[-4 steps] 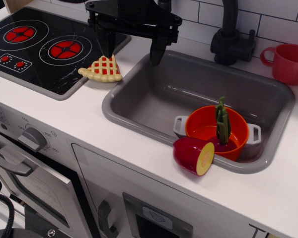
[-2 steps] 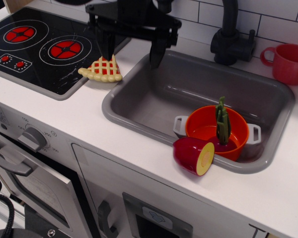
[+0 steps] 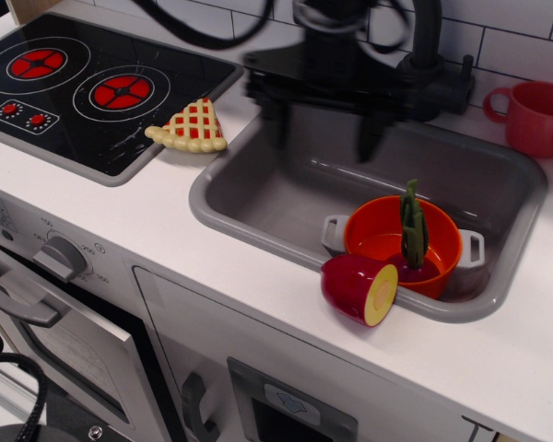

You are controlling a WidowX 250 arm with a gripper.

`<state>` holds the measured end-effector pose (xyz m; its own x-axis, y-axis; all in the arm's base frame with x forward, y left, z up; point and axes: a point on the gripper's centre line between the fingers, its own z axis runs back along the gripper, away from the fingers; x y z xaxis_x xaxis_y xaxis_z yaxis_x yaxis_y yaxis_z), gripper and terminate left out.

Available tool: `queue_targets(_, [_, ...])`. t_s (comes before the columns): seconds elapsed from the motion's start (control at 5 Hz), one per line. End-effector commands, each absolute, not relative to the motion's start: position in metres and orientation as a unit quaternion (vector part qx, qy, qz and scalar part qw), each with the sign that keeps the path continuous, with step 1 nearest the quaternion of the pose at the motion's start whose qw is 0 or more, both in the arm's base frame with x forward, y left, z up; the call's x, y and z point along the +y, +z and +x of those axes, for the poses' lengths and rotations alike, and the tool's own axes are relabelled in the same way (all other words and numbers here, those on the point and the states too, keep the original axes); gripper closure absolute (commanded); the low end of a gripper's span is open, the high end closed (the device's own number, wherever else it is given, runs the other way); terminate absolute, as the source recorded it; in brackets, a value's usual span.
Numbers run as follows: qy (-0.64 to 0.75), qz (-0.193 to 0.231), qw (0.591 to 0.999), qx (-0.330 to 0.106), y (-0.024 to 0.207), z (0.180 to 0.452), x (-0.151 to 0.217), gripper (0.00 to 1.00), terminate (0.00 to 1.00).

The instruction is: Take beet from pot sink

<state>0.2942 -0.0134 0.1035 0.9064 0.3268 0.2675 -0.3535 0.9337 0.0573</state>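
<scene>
The beet [image 3: 412,241] sits in the orange-red pot [image 3: 387,244]; its green stalks stand upright and its dark magenta body shows low inside. The pot stands at the front right of the grey sink [image 3: 258,184]. My black gripper [image 3: 321,140] hangs open and empty over the sink's back left part, blurred by motion, to the left of and above the pot.
A halved purple-red toy with a yellow cut face [image 3: 359,288] rests on the sink's front rim against the pot. A lattice pie slice [image 3: 190,129] lies by the stove [image 3: 83,87]. A black tap [image 3: 429,69] and a red-pink mug [image 3: 536,117] stand behind the sink.
My gripper has moved to the right, from above the sink's left rim near the pie slice to over the sink basin. The beet and pot have not moved.
</scene>
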Motion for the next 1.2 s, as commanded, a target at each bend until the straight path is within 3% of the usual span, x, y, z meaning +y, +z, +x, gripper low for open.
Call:
queue_targets(0.0, [0.184, 0.039, 0.975, -0.120, 0.098, 0.314, -0.050, 0.00, 0.00])
queue_targets(0.2, [0.187, 0.045, 0.974, -0.117, 0.076, 0.323, -0.059, 0.00, 0.00])
queue_targets(0.6, [0.198, 0.021, 0.977, -0.083, 0.056, 0.318, -0.077, 0.00, 0.00])
queue_targets(0.8, [0.197, 0.025, 0.977, -0.071, 0.051, 0.315, -0.078, 1.00, 0.00])
queue_targets(1.0, [0.198, 0.021, 0.978, -0.070, 0.050, 0.314, -0.077, 1.00, 0.00])
